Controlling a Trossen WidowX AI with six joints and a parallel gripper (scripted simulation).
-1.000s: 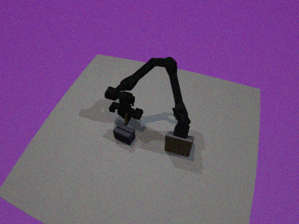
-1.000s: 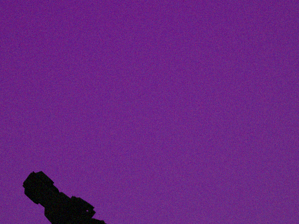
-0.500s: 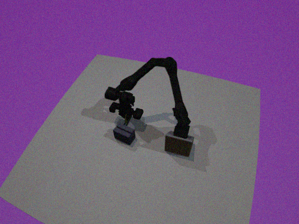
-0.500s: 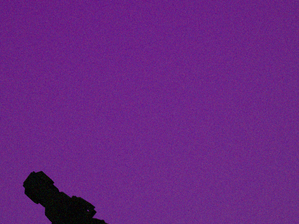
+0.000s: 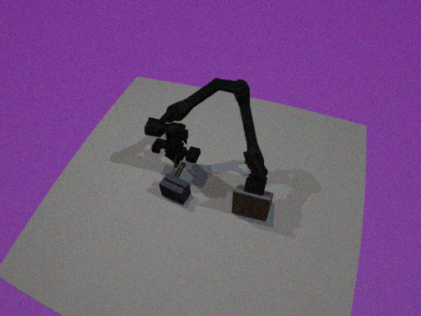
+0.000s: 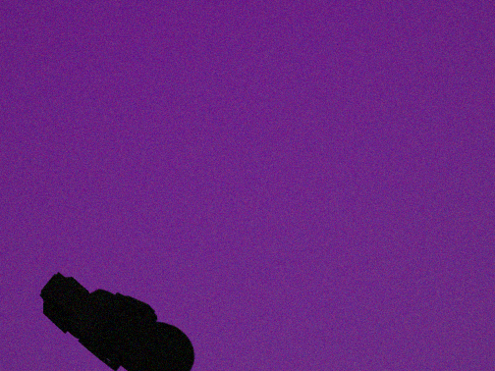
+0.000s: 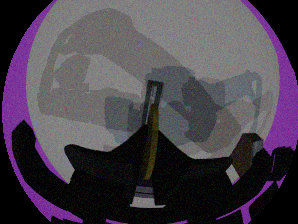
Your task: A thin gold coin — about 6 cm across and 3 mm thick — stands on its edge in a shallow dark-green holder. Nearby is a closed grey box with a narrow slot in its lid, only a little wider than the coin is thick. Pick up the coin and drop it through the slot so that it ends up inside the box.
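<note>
The gold coin point(image 5: 176, 163) point(image 7: 151, 155) is on edge between the fingertips of my gripper point(image 5: 176, 159) point(image 7: 148, 128), which is shut on it. The coin appears raised a little above the dark-green holder point(image 5: 180, 169) point(image 7: 155, 82). In the wrist view, the coin overlaps the near end of the holder, and the holder's far end shows bare. The closed grey box point(image 5: 175, 191) point(image 7: 144, 191) stands just in front of the holder in the top view. A dark slot line crosses its lid. In the wrist view, the fingers and coin hide most of the box.
A brown block point(image 5: 251, 205) point(image 7: 243, 154) stands at the arm's base, right of the box. The arm point(image 5: 247, 121) arches over from that side, and its shadows fall across the pale table top point(image 5: 125, 242). The exterior view shows only a dark part of the arm point(image 6: 118, 329).
</note>
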